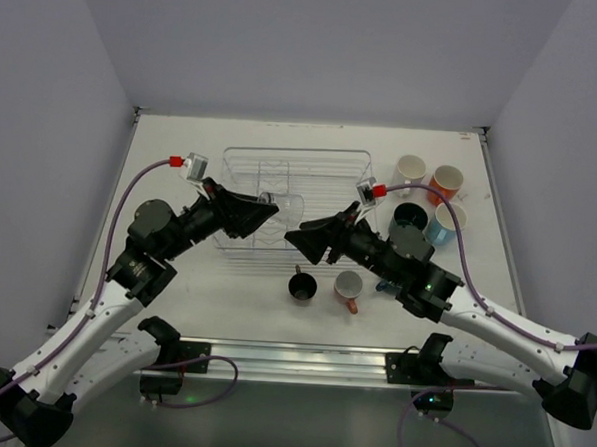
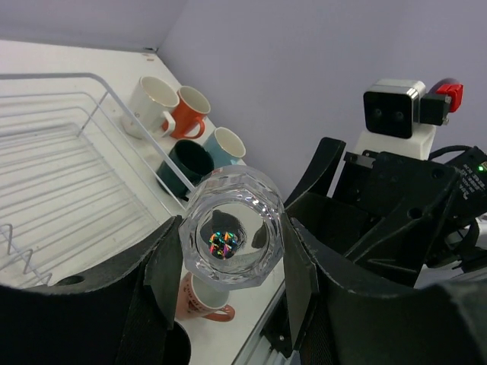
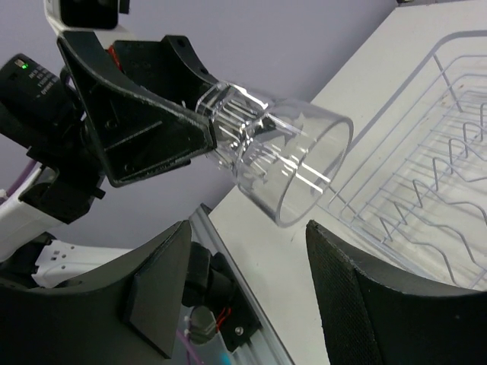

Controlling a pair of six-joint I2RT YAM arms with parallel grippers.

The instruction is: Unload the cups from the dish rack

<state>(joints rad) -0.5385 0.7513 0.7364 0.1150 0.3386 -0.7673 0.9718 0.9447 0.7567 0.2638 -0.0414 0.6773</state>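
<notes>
Clear tumbler (image 3: pixel 281 161) horizontal in left tool (image 2: pixel 230 262), mouth toward right tool (image 3: pixel 251 283).

We see the clear tumbler (image 1: pixel 290 201) held on its side above the dish rack (image 1: pixel 282 153), its base clamped in the left gripper's (image 1: pixel 271 208) jaws and its mouth pointing right. Right of the wire rack, the white mug (image 1: pixel 409 171), orange mug (image 1: pixel 446 181), dark teal mug (image 1: pixel 410 217) and light blue mug (image 1: pixel 447 223) stand clustered upright on the counter (image 1: pixel 175 277). In front of the rack stand a dark mug (image 1: pixel 302 285) and a pinkish mug (image 1: pixel 348 285).
</notes>
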